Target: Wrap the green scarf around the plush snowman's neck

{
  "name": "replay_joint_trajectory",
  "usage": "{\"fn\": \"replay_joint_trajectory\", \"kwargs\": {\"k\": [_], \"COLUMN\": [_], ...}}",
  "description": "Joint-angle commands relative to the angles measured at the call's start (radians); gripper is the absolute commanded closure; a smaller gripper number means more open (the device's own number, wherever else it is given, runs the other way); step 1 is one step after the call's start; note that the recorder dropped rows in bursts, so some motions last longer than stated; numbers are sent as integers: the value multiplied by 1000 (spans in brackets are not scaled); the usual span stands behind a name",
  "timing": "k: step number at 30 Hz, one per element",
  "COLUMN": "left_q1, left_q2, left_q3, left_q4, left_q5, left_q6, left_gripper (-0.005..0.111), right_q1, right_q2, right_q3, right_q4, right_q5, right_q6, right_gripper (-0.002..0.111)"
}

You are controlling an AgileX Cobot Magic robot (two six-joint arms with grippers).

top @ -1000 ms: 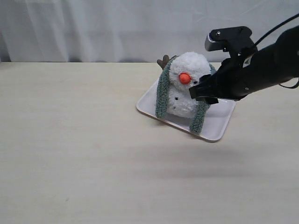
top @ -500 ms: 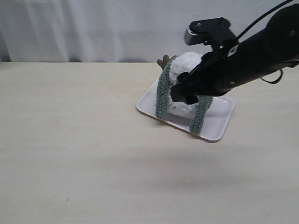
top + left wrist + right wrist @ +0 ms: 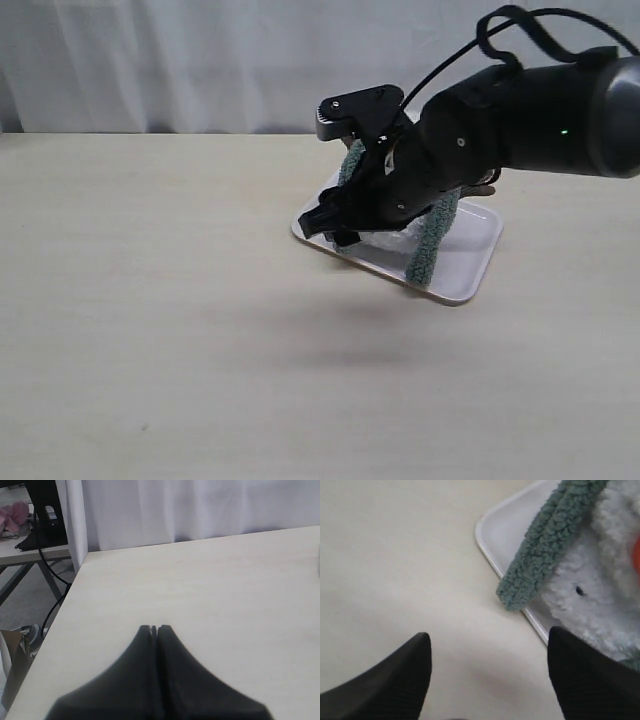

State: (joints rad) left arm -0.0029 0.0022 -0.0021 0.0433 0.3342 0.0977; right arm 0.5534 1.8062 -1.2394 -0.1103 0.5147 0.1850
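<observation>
The plush snowman sits on a white tray; its orange nose shows at the edge of the right wrist view. The green scarf lies over it, one end hanging down each side. In the exterior view both ends show, one at the left and the other at the right, while my right arm hides most of the snowman. My right gripper is open and holds nothing, just off the tray's left corner near the left scarf end. My left gripper is shut over bare table.
The white tray lies at an angle on the pale wooden table. A white curtain hangs behind the table. The left wrist view shows the table's edge with a stand and cables beyond it.
My right arm has swung left and down across the front of the snowman, now hiding its head and nose in the exterior view. The scarf and tray have not moved.
</observation>
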Motion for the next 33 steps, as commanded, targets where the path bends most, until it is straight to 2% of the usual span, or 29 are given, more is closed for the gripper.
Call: {"fn": "replay_joint_trajectory", "kwargs": {"k": [1,7,12,28,30,32,33], "left_q1": [2,2,2,2,2,2,2], "left_q2": [-2,-2,-2,-2,-2,-2,-2], "left_q3": [2,2,2,2,2,2,2], "left_q4": [-2,-2,-2,-2,-2,-2,-2], "left_q5": [-13,-13,-13,-11,-11,-11,-11], "left_q6": [-2,-2,-2,-2,-2,-2,-2], "left_gripper": [107,107,107,107,107,107,107], "right_q1": [7,26,30,30,30,30,30], "right_q2": [83,206,252,331,331,332,332], "right_q3": [-63,-149,-226,-231,-231,-231,-231], "right_q4": [-17,-67,-269,-272,-272,-298,-299], "right_q5": [9,13,145,24,14,13,13], "right_q6": [43,134,335,387,387,387,387], "right_gripper": [46,46,46,47,56,74,77]}}
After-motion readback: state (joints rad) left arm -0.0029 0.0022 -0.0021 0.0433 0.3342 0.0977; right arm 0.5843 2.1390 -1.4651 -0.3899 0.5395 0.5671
